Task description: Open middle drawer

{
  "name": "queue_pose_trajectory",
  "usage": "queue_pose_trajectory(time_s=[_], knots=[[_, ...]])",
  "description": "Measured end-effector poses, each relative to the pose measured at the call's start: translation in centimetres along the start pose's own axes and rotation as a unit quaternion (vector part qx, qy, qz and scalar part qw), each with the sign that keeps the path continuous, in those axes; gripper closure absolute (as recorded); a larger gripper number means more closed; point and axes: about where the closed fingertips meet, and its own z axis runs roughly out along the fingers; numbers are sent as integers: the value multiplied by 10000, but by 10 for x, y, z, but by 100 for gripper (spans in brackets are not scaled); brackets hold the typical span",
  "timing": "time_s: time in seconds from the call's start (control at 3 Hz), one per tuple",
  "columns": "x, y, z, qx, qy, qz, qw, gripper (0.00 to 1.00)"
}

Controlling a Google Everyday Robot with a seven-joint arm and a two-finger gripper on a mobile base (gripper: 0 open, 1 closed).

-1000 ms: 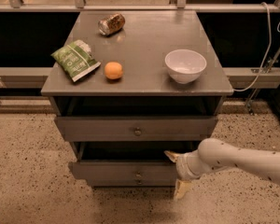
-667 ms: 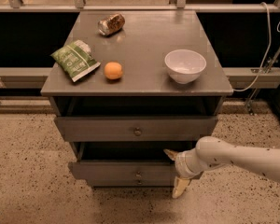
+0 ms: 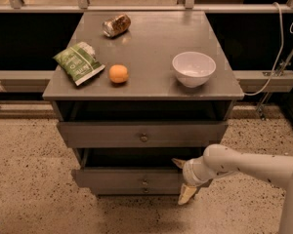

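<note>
The grey cabinet has two stacked drawer fronts. The middle drawer (image 3: 122,178) has a small round knob (image 3: 144,183) and stands pulled out a little, with a dark gap above it. My gripper (image 3: 183,178) is at the right end of that front. One tan finger (image 3: 178,163) is above the front's top edge and the other finger (image 3: 187,194) hangs below its bottom edge, spread apart. The white arm (image 3: 249,167) comes in from the right.
The top drawer front (image 3: 142,133) sits above. On the cabinet top lie a green snack bag (image 3: 79,62), an orange (image 3: 118,73), a white bowl (image 3: 194,68) and a tipped can (image 3: 116,25). The floor is speckled.
The arm's wrist has shifted slightly to the left. The middle drawer stands out about as far as before.
</note>
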Motion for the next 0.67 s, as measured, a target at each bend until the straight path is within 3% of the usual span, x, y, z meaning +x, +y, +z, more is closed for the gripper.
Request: queue_pose_trajectory(time_s=[0.33, 0.67], knots=[[4, 7, 6, -79, 17, 21, 10000, 20], [2, 25, 0, -195, 5, -29, 9998, 19]])
